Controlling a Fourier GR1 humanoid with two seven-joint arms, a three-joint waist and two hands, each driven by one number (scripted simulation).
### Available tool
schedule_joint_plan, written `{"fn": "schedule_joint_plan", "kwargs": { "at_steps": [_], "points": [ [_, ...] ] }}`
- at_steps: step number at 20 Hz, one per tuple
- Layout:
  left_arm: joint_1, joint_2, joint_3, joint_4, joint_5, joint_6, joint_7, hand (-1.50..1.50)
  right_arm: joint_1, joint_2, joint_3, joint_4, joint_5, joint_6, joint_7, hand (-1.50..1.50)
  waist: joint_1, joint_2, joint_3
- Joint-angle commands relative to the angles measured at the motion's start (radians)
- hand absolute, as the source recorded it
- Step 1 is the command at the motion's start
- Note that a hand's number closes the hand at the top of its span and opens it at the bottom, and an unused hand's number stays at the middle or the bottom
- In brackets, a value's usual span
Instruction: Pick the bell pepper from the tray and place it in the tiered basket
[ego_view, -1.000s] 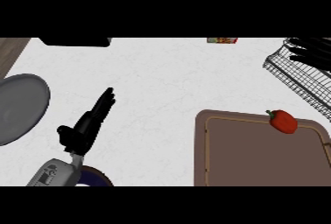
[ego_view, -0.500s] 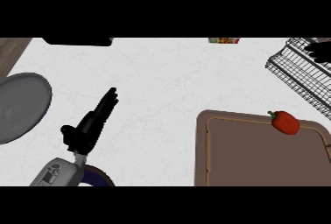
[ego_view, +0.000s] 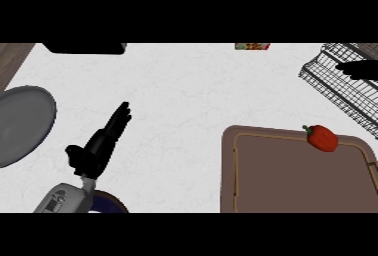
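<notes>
1 bell pepper (ego_view: 322, 138) on tray (ego_view: 280, 175), untouched

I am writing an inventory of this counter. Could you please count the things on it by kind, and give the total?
Bell pepper: 1
Tray: 1
Tiered basket: 1
Grey plate: 1
Small colourful item at the far edge: 1
Dark object at the far left edge: 1
Dark blue bowl: 1
Total: 7
</notes>
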Motion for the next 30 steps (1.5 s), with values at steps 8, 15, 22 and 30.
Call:
{"fn": "schedule_joint_plan", "kwargs": {
  "at_steps": [8,15,22,30],
  "points": [
    [-0.004,-0.041,0.017,-0.013,-0.044,-0.001,0.027,0.0,0.035,0.079,0.164,0.084,0.34,-0.069,-0.278,-1.5,-0.008,-0.005,-0.001],
    [-0.017,-0.041,0.069,-0.005,-0.052,-0.024,0.056,0.0,0.056,0.109,0.187,0.155,0.42,-0.141,-0.377,-1.5,-0.016,-0.007,-0.002],
    [0.012,-0.085,0.046,-0.058,-0.099,0.0,0.08,0.0,0.034,0.162,0.243,0.345,0.533,-0.242,-0.469,-1.5,-0.007,-0.004,-0.001],
    [0.001,-0.093,0.095,0.044,-0.103,-0.071,-0.001,0.0,0.022,0.171,0.273,0.426,0.579,-0.268,-0.571,-1.5,-0.014,-0.004,-0.002]
  ]
}}
